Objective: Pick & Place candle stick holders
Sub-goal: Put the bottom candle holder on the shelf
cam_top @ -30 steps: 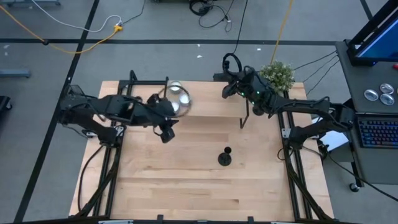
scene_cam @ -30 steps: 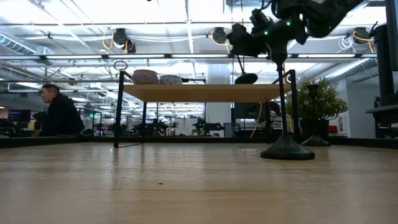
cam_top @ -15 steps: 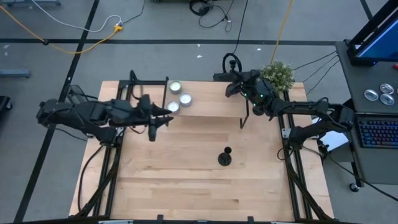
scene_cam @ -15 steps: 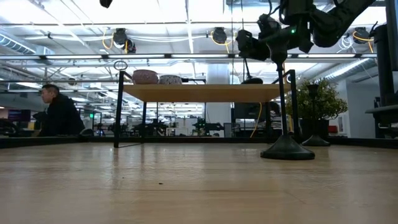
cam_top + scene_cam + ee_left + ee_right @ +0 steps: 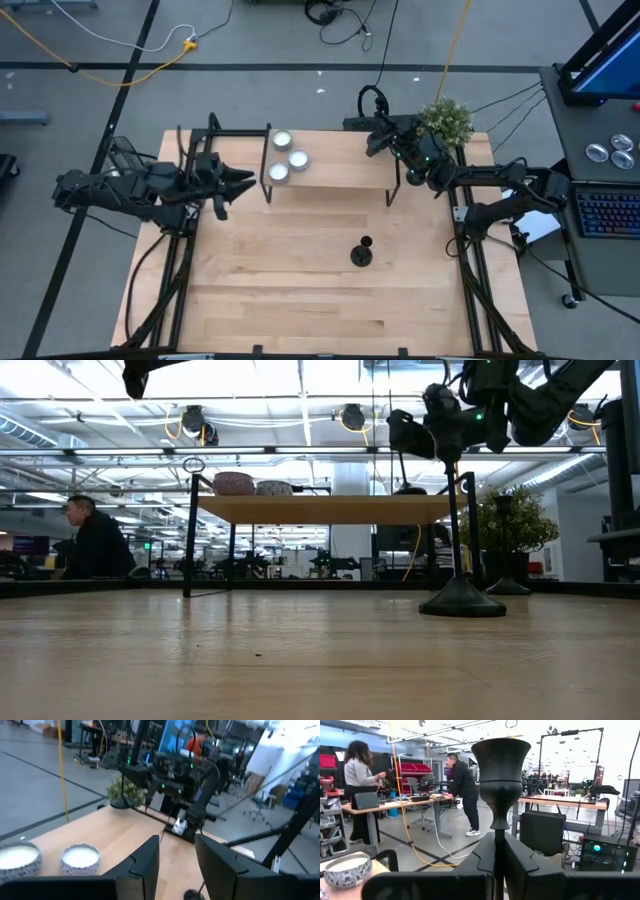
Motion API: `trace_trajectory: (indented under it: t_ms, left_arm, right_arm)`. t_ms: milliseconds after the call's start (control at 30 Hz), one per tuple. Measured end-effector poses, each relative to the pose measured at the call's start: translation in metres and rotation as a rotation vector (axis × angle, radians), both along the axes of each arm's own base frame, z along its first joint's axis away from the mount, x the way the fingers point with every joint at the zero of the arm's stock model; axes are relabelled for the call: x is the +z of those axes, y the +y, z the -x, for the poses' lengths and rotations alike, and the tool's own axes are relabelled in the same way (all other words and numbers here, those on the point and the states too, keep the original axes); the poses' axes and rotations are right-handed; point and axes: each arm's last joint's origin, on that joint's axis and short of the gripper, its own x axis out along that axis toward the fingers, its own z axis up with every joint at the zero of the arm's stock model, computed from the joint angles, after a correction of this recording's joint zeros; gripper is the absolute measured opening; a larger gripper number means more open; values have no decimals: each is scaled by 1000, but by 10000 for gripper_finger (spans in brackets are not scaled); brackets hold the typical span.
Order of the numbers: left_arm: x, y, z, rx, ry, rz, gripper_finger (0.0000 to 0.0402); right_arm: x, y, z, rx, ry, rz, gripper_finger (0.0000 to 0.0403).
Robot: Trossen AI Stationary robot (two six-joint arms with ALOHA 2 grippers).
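Candle stick holders seen: three in all; one gripped candle stick holder [image 5: 500, 780] held up in the air, and two free candle stick holders [image 5: 362, 252] standing upright on the wooden table [image 5: 300, 290]
Gripped holder: black, cup-shaped top above a thin stem; the right wrist view shows the stem pinched between both dark fingers, cup upward; it hangs above the right end of the shelf
One free holder: round disc base and long thin stem, on the open tabletop in front of the shelf, well apart from both grippers; in the low view it stands to the right, base flat on the wood
Right gripper [image 5: 385, 133]: at the back right of the table, near the plant, jaws closed on the holder's stem
Left gripper [image 5: 240, 180]: off the left end of the shelf, raised, jaws parted with nothing between them; its wrist view shows a clear gap between the two fingers
Raised shelf [image 5: 330, 170]: one wooden board on black legs across the back of the table
Bowls [image 5: 287, 158]: three small patterned bowls with white insides, clustered at the shelf's left end
Plant [image 5: 446, 120]: one green potted plant at the back right corner
People: two persons standing at desks in the right wrist view; one seated person [image 5: 96, 542] at far left in the low view
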Motion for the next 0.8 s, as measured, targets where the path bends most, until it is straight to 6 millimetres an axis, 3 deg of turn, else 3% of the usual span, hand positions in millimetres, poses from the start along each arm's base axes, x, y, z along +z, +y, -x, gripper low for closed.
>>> trace_trajectory:
  t_ms: [267,800]
  left_arm:
    - [-12,6,8,41,-3,19,131]
    - [-14,8,8,33,16,51,131]
  right_arm:
    - [-15,-6,-10,23,-6,1,8]
    - [-13,-3,-10,18,7,16,8]
